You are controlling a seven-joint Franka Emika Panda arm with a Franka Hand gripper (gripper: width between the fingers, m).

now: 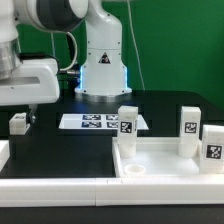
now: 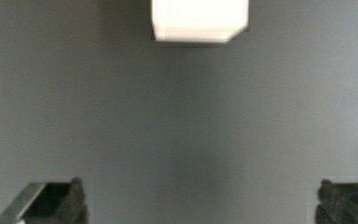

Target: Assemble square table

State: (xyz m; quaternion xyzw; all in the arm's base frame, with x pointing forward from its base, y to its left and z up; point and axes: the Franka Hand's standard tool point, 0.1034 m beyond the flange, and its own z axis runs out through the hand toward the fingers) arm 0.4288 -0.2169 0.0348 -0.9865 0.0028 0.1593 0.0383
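White square-table parts on the dark tabletop [image 1: 60, 150], fingers wide apart.
Rimmed tray top [image 1: 165, 158] sat at the exterior view's right with three tagged legs [image 1: 127, 120] standing upright; a fourth leg [image 2: 201, 20] lay apart, just beside the empty gripper [image 2: 197, 205] hovering low.

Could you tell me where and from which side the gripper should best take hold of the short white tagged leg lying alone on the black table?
Grip the short white tagged leg across its middle, from straight above: the open gripper can probably straddle it.
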